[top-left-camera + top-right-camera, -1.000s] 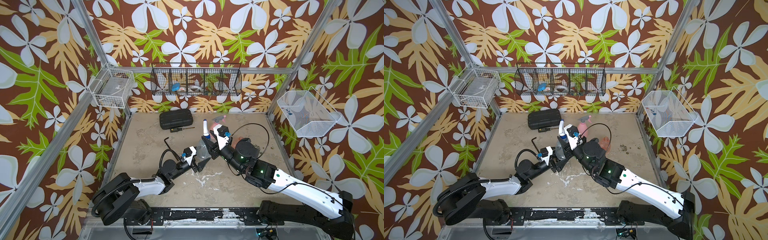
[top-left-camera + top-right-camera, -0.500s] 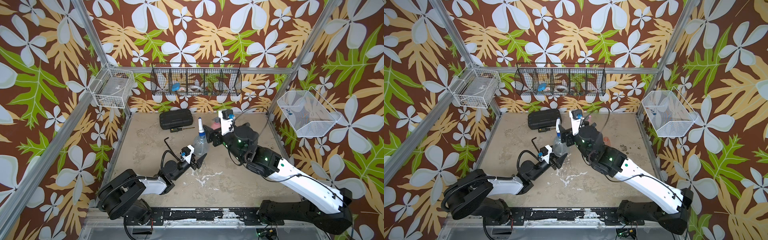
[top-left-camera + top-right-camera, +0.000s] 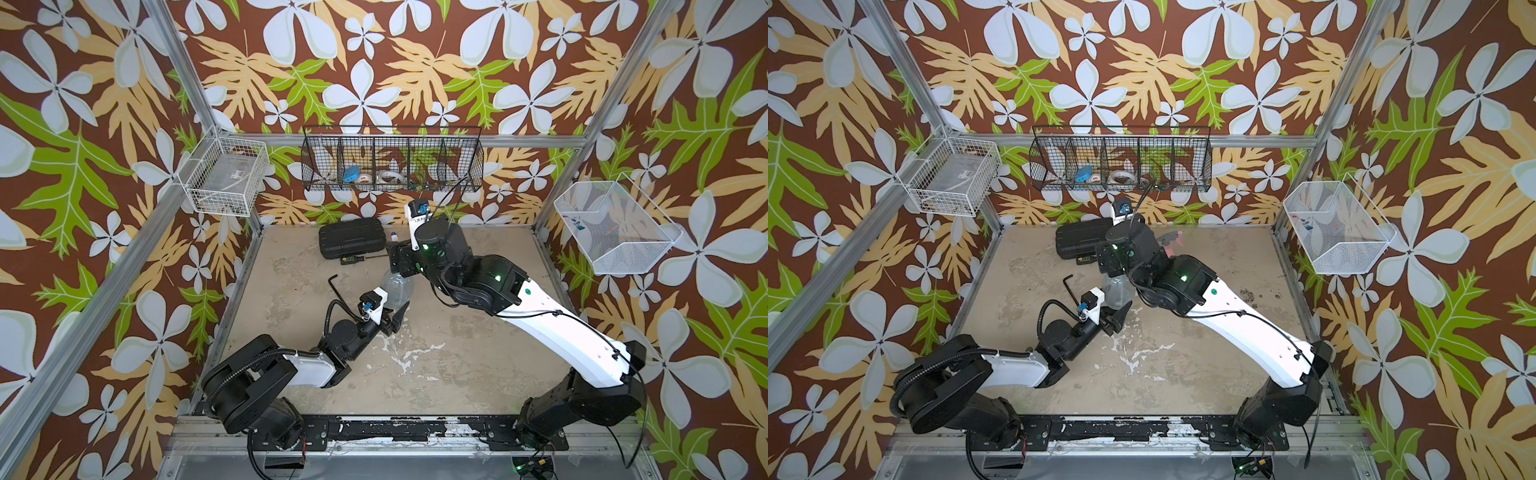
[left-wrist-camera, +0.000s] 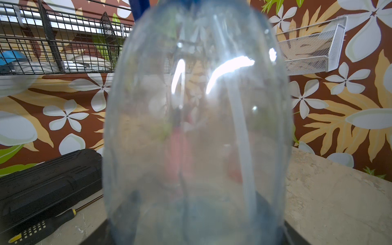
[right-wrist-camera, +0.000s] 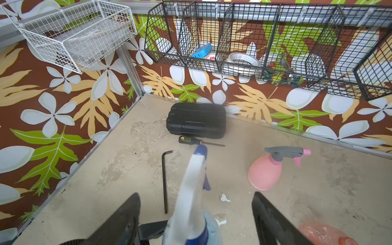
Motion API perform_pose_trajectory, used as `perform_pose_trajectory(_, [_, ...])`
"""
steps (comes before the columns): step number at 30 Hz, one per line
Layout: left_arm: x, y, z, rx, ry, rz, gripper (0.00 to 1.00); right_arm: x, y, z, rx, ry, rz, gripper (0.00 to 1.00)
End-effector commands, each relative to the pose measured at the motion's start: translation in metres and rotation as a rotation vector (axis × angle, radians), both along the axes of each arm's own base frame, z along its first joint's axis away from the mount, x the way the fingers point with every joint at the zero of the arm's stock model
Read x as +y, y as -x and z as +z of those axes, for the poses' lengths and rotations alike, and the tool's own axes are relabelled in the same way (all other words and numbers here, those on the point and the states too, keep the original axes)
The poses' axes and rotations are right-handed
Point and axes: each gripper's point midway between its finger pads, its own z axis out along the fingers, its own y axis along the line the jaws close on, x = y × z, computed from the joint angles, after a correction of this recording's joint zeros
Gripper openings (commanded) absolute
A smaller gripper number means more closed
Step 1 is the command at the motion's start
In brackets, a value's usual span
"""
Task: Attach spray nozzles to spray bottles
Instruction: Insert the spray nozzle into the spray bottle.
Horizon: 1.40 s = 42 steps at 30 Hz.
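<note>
Left gripper [image 3: 392, 319] clamps clear bottle [image 3: 397, 284] by its base, bracing it; right gripper [image 5: 196, 195] stands wide open astride white-blue nozzle [image 5: 191, 180], holding nothing.

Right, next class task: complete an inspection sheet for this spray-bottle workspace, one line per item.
Surface: worn beige table top, white chipped patches.
Job's things: white and blue nozzle sits on clear bottle; pink bottle upright, pink and grey nozzle on it; orange bottle only partly in view.
Clutter: black case, screwdriver, hex key.
Grippers: left gripper shut on clear bottle's base; right gripper open, fingers either side of white and blue nozzle, not touching.
Cables: black cable loop behind left gripper; thin cable along right arm.
Surroundings: black wire basket holding tape rolls; white wire basket; white mesh basket; floral wallpaper.
</note>
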Motion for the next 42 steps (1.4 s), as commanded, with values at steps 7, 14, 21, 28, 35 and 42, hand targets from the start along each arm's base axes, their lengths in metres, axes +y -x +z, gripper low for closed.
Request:
perform_pose_trajectory(7, [0.003,-0.001,0.009,-0.025,0.015,0.014,0.76,0.002,-0.015,-0.031,0.016,0.164,-0.052,0.75])
perform_pose_trajectory(14, [0.002,0.001,0.01,-0.018,0.023,0.005,0.75,0.005,-0.017,-0.033,0.026,0.162,-0.041,0.61])
perform_pose_trajectory(21, [-0.001,0.002,0.01,-0.013,0.012,-0.001,0.75,0.003,-0.017,-0.032,0.026,0.152,-0.044,0.47])
perform_pose_trajectory(28, [-0.002,0.001,0.011,-0.011,0.006,-0.002,0.75,0.002,-0.016,-0.033,0.028,0.148,-0.042,0.39])
perform_pose_trajectory(35, [-0.004,0.0,0.014,-0.014,0.01,-0.005,0.75,0.003,-0.016,-0.034,0.034,0.144,-0.035,0.34])
perform_pose_trajectory(42, [-0.003,0.001,0.013,-0.011,0.01,-0.006,0.75,-0.001,-0.013,-0.029,0.018,0.119,-0.036,0.15])
